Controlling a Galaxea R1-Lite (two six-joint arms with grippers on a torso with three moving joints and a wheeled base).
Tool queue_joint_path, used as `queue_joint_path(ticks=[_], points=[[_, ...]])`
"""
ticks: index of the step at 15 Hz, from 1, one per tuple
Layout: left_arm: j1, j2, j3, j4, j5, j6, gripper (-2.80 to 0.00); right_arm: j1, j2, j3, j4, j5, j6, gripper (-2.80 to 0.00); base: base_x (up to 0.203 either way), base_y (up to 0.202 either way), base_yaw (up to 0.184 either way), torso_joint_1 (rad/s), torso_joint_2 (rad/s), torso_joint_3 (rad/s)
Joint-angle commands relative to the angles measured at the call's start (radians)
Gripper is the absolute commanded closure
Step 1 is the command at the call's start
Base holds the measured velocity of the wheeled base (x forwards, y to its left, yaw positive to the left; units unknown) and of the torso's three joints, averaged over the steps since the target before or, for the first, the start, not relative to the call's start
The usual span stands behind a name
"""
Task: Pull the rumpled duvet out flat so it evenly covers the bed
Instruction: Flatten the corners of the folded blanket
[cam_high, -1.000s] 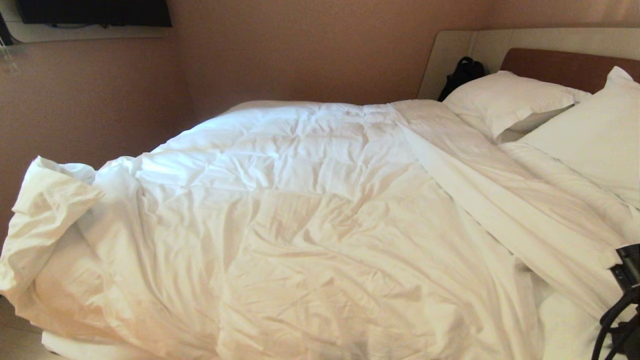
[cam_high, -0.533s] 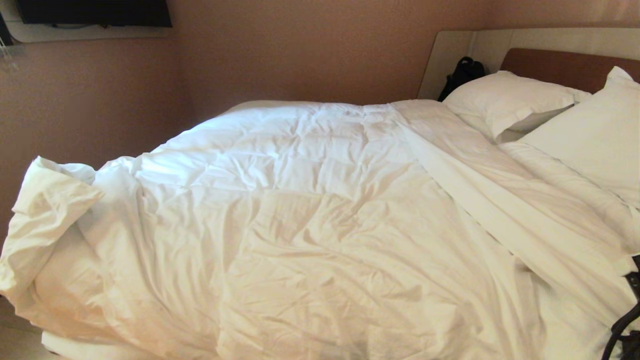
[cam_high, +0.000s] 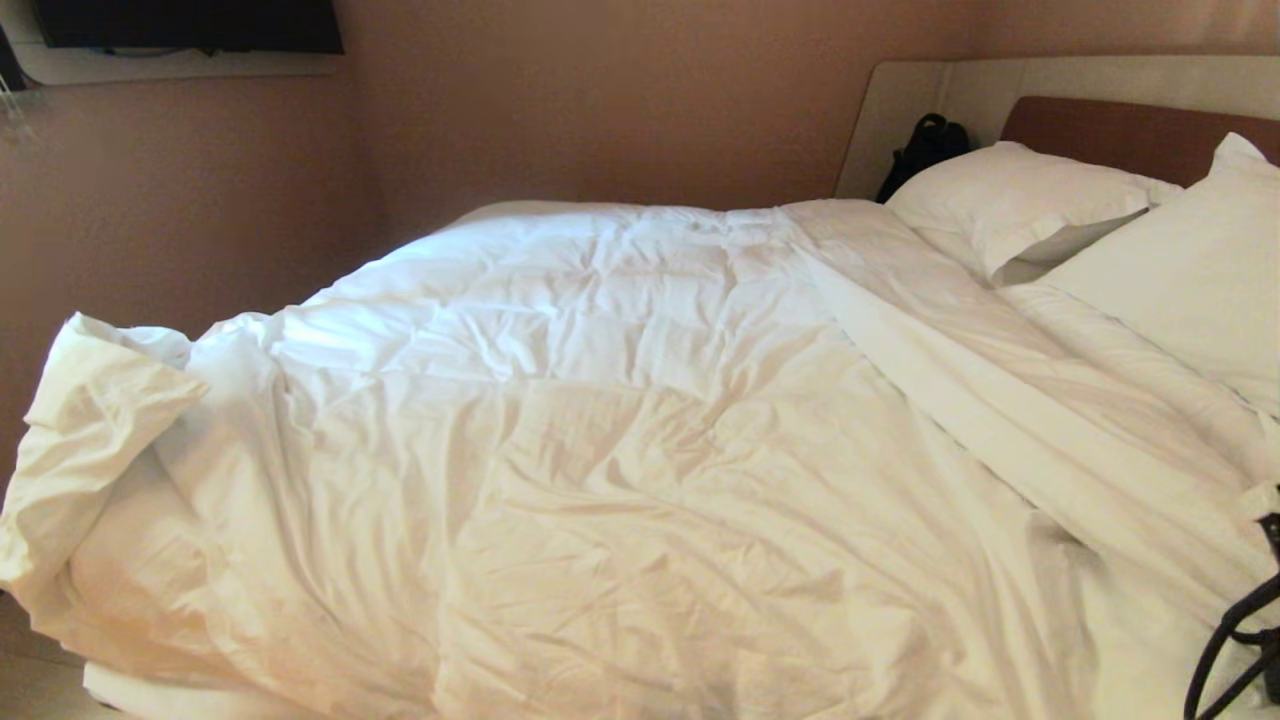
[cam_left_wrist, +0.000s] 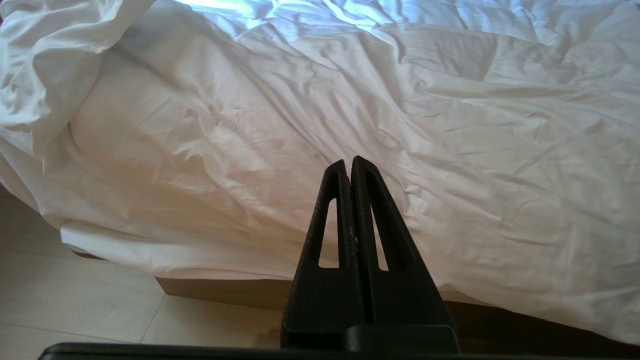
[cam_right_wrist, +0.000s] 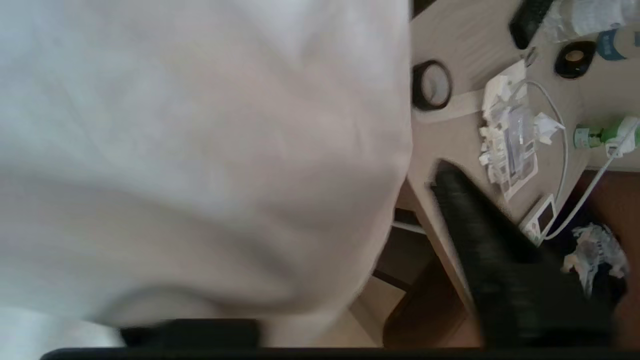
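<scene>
The duvet (cam_high: 600, 450) lay rumpled across the bed (cam_high: 1130, 135), bunched into a folded lump at the foot corner on the left and turned back in a long band near the two pillows (cam_high: 1010, 200) at the headboard end. Down low, the left gripper (cam_left_wrist: 350, 165) hung just off the near edge of the bed, jaws pressed together with nothing between them, pointing at the duvet's hanging side above the tiled floor (cam_left_wrist: 75, 300). Over on the right, the right gripper (cam_right_wrist: 350, 260) was at the duvet's edge by the pillow end; in the head view only its dark cabling showed at the frame's right edge. From its wrist, white cloth filled the space beside one dark finger (cam_right_wrist: 480, 240), and the jaws were still apart, not yet clamped on it. Beyond that finger sat a side table (cam_right_wrist: 450, 130) with a tape roll (cam_right_wrist: 432, 85) and a white cable (cam_right_wrist: 560, 125).
</scene>
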Motion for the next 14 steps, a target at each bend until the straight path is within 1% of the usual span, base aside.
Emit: queue_joint_path(ticks=[1,5,11,13,14], points=[[0.000,0.000,0.000,0.000,0.001,-0.001,0.00,-0.045,0.000,-0.031,-0.003,-0.005,-0.051,0.00,0.000,0.000,0.000,0.000,0.00,0.000],[0.000,0.000,0.000,0.000,0.001,-0.001,0.00,-0.114,-0.022,-0.070,-0.050,-0.003,-0.122,0.00,0.000,0.000,0.000,0.000,0.00,0.000],[0.000,0.000,0.000,0.000,0.001,-0.001,0.00,-0.145,-0.108,-0.128,-0.051,0.000,-0.185,0.00,0.000,0.000,0.000,0.000,0.00,0.000],[0.000,0.000,0.000,0.000,0.001,-0.001,0.00,-0.147,-0.114,-0.129,-0.051,0.008,-0.188,0.00,0.000,0.000,0.000,0.000,0.00,0.000],[0.000,0.000,0.000,0.000,0.001,-0.001,0.00,-0.149,-0.120,-0.132,-0.051,0.027,-0.189,0.00,0.000,0.000,0.000,0.000,0.00,0.000]])
